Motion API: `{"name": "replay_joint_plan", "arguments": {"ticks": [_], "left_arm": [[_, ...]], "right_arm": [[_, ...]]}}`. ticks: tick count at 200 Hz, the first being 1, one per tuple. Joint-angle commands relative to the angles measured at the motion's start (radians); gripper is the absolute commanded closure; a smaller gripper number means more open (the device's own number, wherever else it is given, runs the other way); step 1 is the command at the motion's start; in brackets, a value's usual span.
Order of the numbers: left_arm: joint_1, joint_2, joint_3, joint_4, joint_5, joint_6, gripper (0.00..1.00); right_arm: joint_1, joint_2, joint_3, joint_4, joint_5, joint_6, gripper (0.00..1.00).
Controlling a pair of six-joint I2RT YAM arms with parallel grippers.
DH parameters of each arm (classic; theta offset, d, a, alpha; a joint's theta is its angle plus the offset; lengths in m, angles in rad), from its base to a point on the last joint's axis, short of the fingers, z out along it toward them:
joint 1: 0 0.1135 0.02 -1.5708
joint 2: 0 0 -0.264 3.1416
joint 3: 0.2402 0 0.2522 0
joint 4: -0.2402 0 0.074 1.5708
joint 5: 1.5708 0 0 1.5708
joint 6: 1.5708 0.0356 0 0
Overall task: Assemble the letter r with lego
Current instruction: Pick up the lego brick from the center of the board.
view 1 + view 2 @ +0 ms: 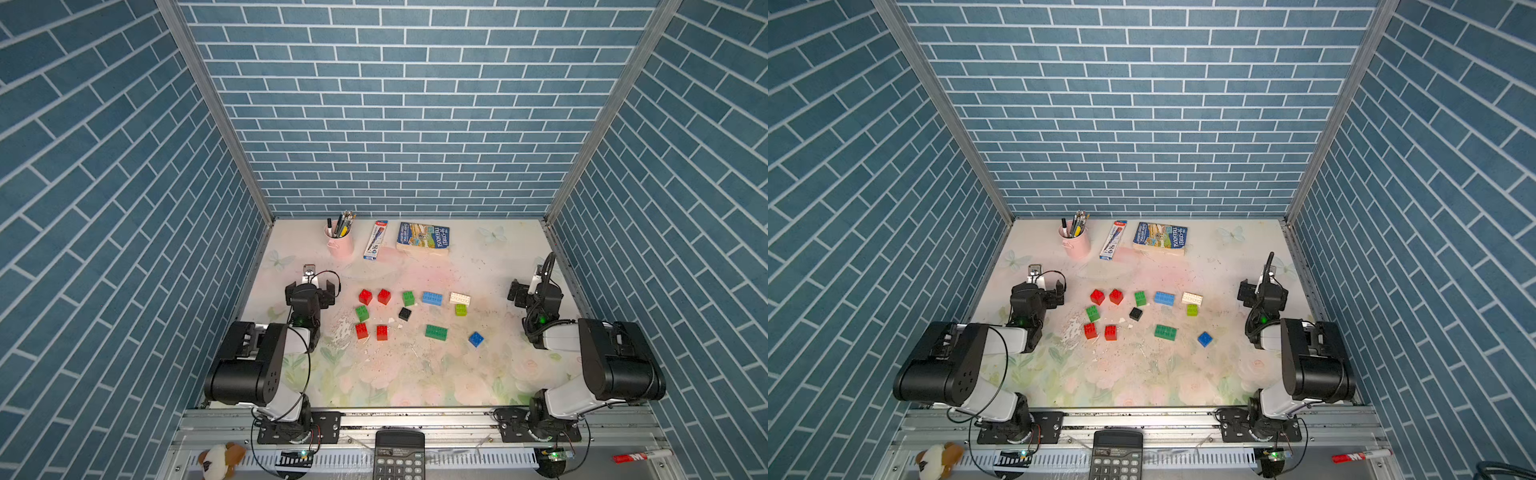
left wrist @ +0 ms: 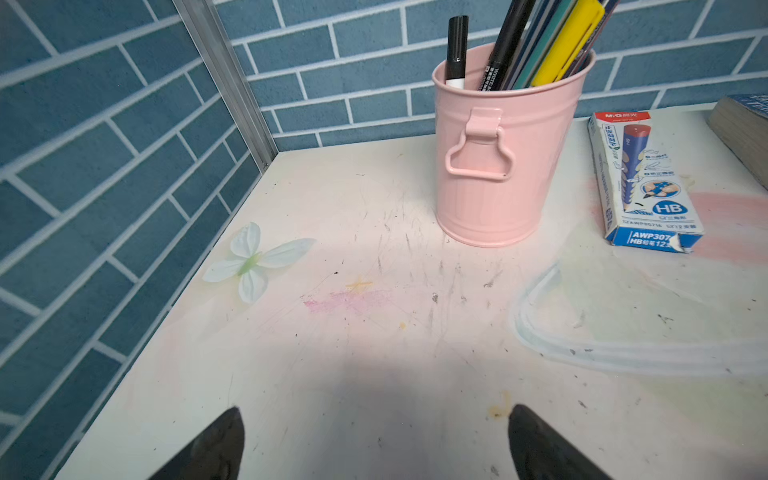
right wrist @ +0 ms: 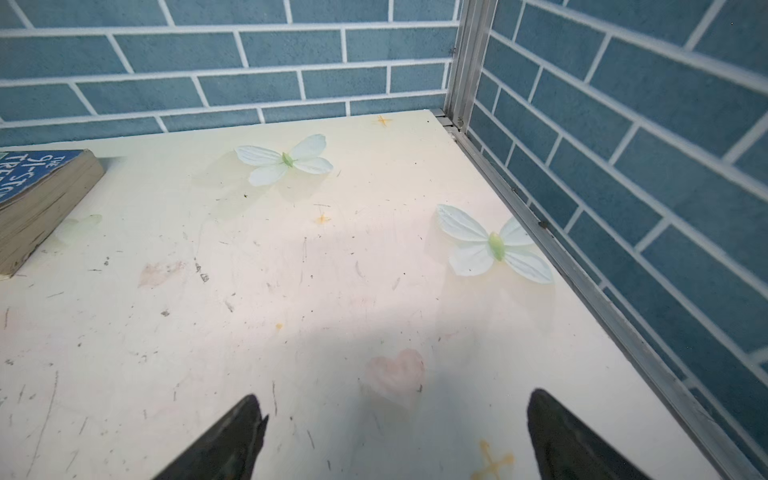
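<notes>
Nearest the lens in both top views, a calculator (image 1: 399,455) sits on the metal rail at the front edge, with a plush toy (image 1: 216,459) toward the left arm's side and a red marker (image 1: 642,456) toward the right arm's. Beyond them, on the flowered table (image 1: 415,378), the lego (image 1: 404,313) lies scattered singly, studs up. The far row, from the left arm's side, holds two red squares (image 1: 365,296), a green square (image 1: 408,298), a long blue brick (image 1: 432,298) and a long white brick (image 1: 459,298), with a lime brick (image 1: 460,309) just in front of the white one. Nearer lie a second green square (image 1: 362,313) and a black brick (image 1: 404,313), then two more red squares (image 1: 361,331), a long green brick (image 1: 436,332) and a blue square (image 1: 476,339). All of it lies between the two arms. The left gripper (image 1: 310,287) hangs with jaws spread and nothing in them, near the far-row reds but apart from them. The right gripper (image 1: 530,291) is also spread and empty, well apart from the white brick. At the back stand a pink bucket (image 1: 340,245) of pens, a pencil box (image 1: 375,240) and a book (image 1: 423,237)

The left wrist view shows the left gripper's fingertips (image 2: 232,432) wide apart over bare scuffed table, facing the bucket and pencil box

The right wrist view shows the right gripper's fingertips (image 3: 548,419) likewise wide apart above a faint pink heart (image 3: 397,376), with printed butterflies (image 3: 494,245) and the book's corner beyond
</notes>
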State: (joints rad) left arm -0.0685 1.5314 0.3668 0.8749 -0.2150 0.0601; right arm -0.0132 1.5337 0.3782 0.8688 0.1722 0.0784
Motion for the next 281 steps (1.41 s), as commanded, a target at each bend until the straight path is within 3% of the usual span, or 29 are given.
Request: {"name": "replay_joint_plan", "arguments": {"ticks": [1,215,234,281], "left_arm": [[0.008,-0.001,0.009,0.013,0.011,-0.005,0.00],[0.009,-0.002,0.009,0.013,0.014,-0.006,0.00],[0.009,-0.005,0.013,0.010,0.012,-0.001,0.00],[0.001,-0.158,0.075,-0.225,-0.013,0.000,0.00]], "right_arm": [[-0.001,0.007,0.001,0.022,0.006,-0.010,0.01],[0.001,0.004,0.000,0.028,0.012,-0.013,0.03],[0.009,-0.039,0.031,-0.066,0.038,-0.013,0.05],[0.045,-0.129,0.218,-0.501,0.150,0.042,0.20]]}}
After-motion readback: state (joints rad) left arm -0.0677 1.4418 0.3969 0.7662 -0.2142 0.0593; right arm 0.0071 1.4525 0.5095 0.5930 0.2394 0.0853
